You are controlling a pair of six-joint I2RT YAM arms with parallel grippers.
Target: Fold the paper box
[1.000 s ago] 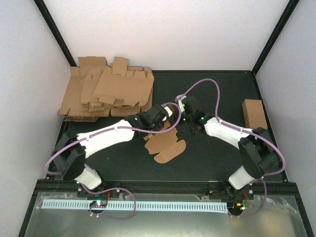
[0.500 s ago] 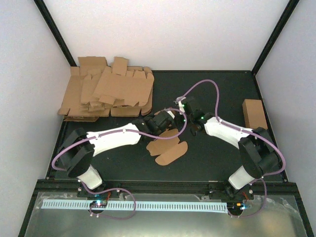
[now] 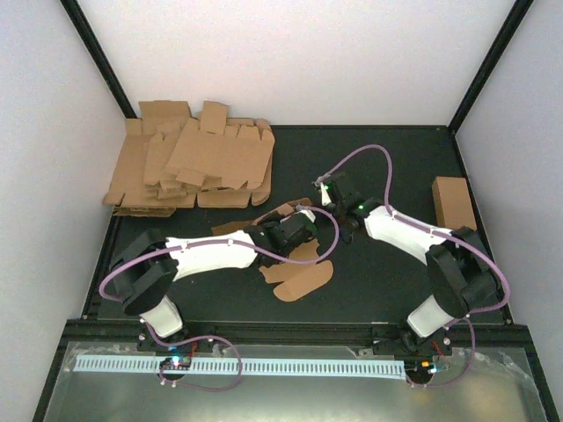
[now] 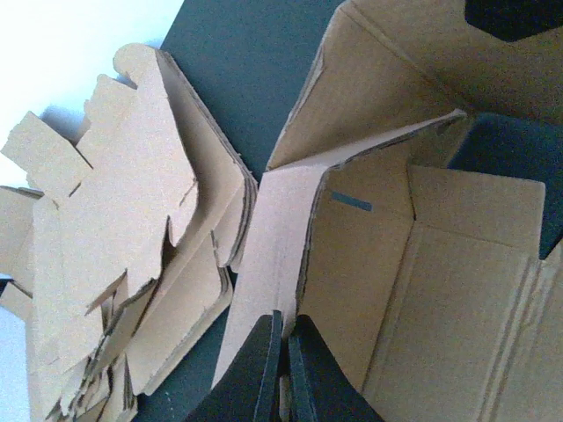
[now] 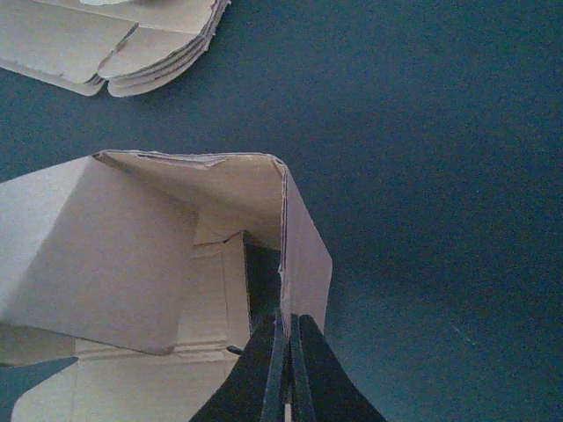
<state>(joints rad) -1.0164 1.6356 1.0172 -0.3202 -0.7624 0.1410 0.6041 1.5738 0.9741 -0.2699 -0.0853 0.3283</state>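
The box [image 3: 303, 280] is a matte brown cardboard blank with rounded flaps and sharp creases. It sits mid-counter between the two wrists, with its near flaps flat on the dark counter [image 3: 387, 272] and its far panels raised into an open corner. From above, the left arm [image 3: 211, 251] covers the box's middle, so its grip doesn't show there, and the right gripper is at the box's edge. In the wrist views the left jaws are pressed together on the raw edge of an upright panel [image 4: 264, 264], and the right jaws pinch the thin edge of a standing flap [image 5: 303, 255]. A ragged stack [image 3: 189, 163] of flat blanks lies at the far left, near the box. A smooth cardboard brick [image 3: 453, 202] stands well apart at the right edge.
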